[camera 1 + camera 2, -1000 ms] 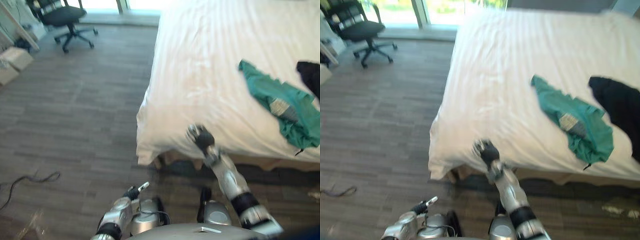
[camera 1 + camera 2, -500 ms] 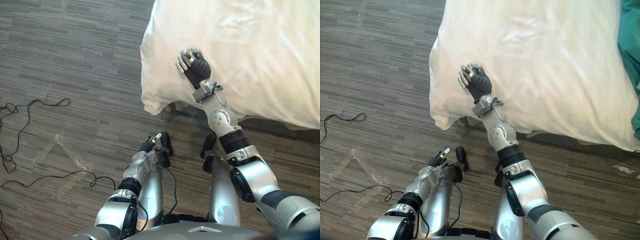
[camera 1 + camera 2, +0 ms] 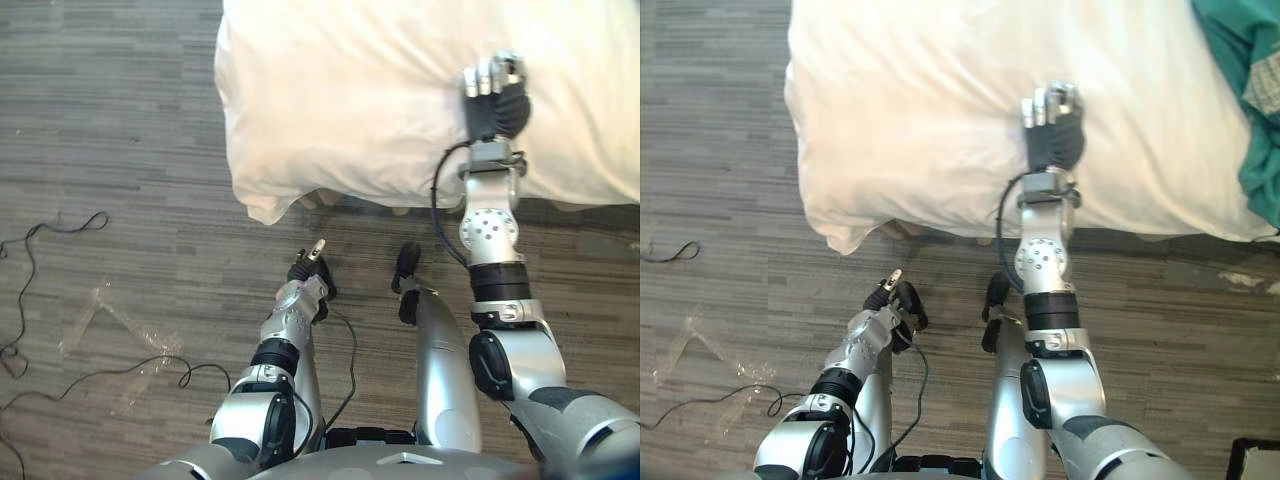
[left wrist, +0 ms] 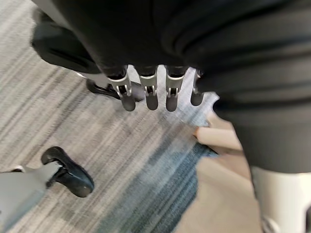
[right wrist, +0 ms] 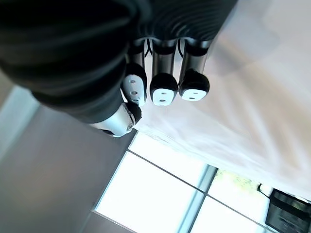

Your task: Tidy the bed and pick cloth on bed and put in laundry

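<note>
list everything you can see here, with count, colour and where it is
white-covered bed: 1, white, ahead of the robot
crumpled teal cloth: 1, teal, on the bed, far right
grey wood-plank floor: 1, grey, left of and before the bed
clear tape strips: a few, clear, on the floor at left
bright window: 1, beyond the bed
right hand: 1, silver and dark, over the bed's near edge, fingers curled, empty
left hand: 1, silver and dark, low over the floor, fingers relaxed
</note>
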